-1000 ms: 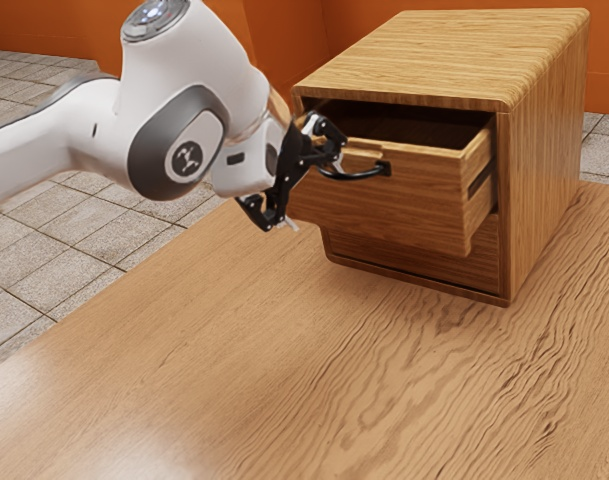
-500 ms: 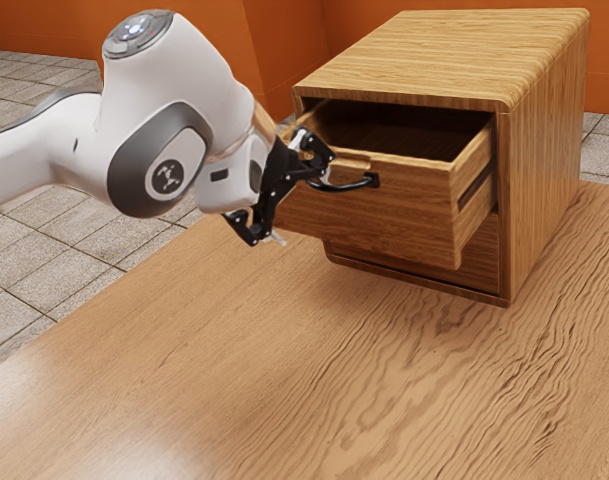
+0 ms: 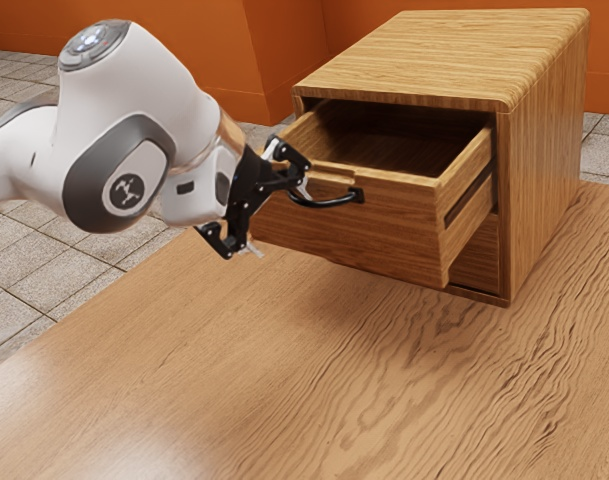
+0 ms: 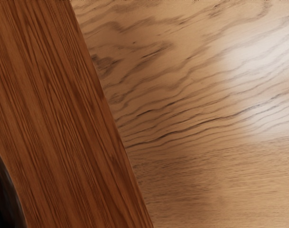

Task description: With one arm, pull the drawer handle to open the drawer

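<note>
The cabinet (image 3: 544,130) stands on the wooden surface (image 3: 334,380), at the far end of it, with an orange wall (image 3: 284,40) behind the cabinet and a grey tiled floor (image 3: 44,270) beyond the surface's edge. The top drawer (image 3: 374,225) is open: it sticks well out of the cabinet's front, toward the exterior view's left, and its inside is visible as a dark, bare wooden box under the cabinet's top. A lower drawer (image 3: 479,265) sits below it, in the cabinet, and its front is far behind the front of the top one. The black curved handle (image 3: 329,200) is on the front of the top drawer, on the side away from the cabinet. The white arm (image 3: 114,150) comes from the exterior view's left, and it is in front of the cabinet, above the surface. Its black claw (image 3: 289,180) is spread open at the handle, at the handle's end that is farther from the cabinet's side wall, with one finger above this end and one below it. In the wrist view the dark drawer (image 4: 49,118) front runs slantwise close to the camera, and the lighter surface (image 4: 206,118) lies under it. A dark round shape is at the corner beside the drawer front, and I cannot tell what it is.
</note>
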You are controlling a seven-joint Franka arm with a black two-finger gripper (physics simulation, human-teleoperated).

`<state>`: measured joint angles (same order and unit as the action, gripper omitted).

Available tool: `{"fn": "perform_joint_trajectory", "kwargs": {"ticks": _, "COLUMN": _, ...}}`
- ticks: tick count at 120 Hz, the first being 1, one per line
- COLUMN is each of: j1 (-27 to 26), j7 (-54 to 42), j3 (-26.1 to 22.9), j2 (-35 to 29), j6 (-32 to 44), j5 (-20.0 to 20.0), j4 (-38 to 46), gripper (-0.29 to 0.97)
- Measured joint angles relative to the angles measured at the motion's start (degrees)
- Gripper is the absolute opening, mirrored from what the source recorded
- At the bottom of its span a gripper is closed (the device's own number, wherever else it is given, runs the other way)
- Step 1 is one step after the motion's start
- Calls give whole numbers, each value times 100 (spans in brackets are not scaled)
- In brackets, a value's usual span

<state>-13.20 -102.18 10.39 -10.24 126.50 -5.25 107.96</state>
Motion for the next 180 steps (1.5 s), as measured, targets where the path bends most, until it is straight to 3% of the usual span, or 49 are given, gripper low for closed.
{"fn": "perform_joint_trajectory", "kwargs": {"ticks": 113, "j1": -208, "j7": -13, "j3": -25, "j2": -338, "j6": -385, "j5": -3, "j4": 121, "gripper": 66}}
{"fn": "perform_joint_trajectory", "kwargs": {"ticks": 180, "j1": -326, "j7": 3, "j3": -46, "j2": -201, "j6": -1326, "j5": -144, "j4": -530, "gripper": 68}}
